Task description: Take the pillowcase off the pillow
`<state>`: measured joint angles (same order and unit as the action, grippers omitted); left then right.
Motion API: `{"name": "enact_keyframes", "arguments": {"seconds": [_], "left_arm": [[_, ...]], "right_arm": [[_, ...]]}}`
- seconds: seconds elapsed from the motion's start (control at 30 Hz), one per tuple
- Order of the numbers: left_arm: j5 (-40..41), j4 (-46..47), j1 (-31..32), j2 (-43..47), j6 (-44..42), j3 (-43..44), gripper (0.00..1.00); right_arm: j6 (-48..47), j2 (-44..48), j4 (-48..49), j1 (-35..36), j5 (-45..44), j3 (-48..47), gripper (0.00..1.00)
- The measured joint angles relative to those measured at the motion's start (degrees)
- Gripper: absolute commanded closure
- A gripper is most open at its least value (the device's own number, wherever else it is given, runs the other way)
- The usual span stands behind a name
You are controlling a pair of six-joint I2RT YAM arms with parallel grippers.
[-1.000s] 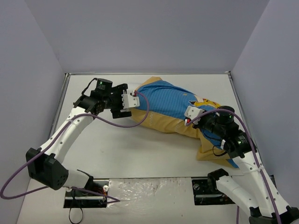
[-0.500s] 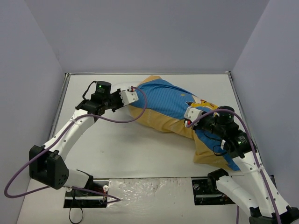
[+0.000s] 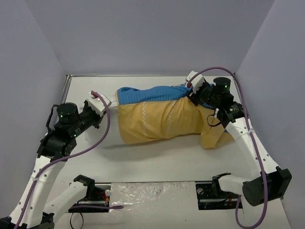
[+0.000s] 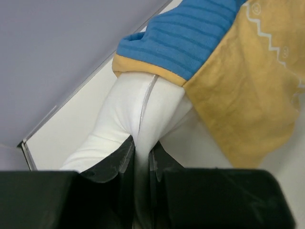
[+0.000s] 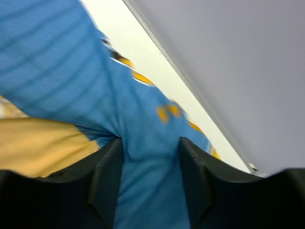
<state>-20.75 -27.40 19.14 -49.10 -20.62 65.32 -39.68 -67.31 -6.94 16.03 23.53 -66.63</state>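
We see soft, even light from above, and the white table [image 3: 157, 162] looks bright with only a faint shadow under the pillowcase [image 3: 157, 121]. Our right wrist view is blurry (the pillowcase looks smeared there), while the left wrist view is sharp.

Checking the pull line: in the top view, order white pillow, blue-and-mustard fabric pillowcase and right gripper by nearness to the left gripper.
1. Clamped in the left gripper: the plump white pillow.
2. Just to the right: the blue-and-mustard fabric pillowcase.
3. Far right: the right gripper, opening around the pillowcase.
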Motion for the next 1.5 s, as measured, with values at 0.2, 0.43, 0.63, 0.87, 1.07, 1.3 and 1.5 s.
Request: {"name": "enact_keyframes", "arguments": {"seconds": [0.2,0.43,0.63,0.87,1.07,1.3,1.5], "left_arm": [[4.13,-2.03,-1.66,0.50,2.91,-3.41,0.98],[4.28,0.68,-1.97,-1.70,4.17,-6.23,0.98],[4.09,1.05,-1.97,-0.81,4.68,-6.99,0.98],[3.82,1.16,-2.08,-0.81,4.92,-7.02,0.98],[3.63,1.18,-2.23,-0.81,5.09,-7.02,0.98],[3.28,1.38,-2.23,-0.81,5.31,-7.04,0.98],[2.78,1.64,-2.25,-0.83,5.60,-7.04,0.98]], "right_arm": [[6.78,-1.92,1.05,-2.97,-1.73,-1.75,0.08],[8.83,5.42,-2.78,-4.81,-4.63,-1.79,0.00],[5.81,3.45,-9.27,-4.81,-2.93,-3.61,0.03],[3.34,2.58,-15.61,-0.24,-5.75,-4.83,0.10],[3.98,2.54,-16.79,3.02,-10.05,-4.83,0.17],[5.05,1.66,-17.27,4.07,-14.78,-4.44,0.50],[3.93,1.38,-17.16,4.31,-18.38,-3.26,0.97]]}}
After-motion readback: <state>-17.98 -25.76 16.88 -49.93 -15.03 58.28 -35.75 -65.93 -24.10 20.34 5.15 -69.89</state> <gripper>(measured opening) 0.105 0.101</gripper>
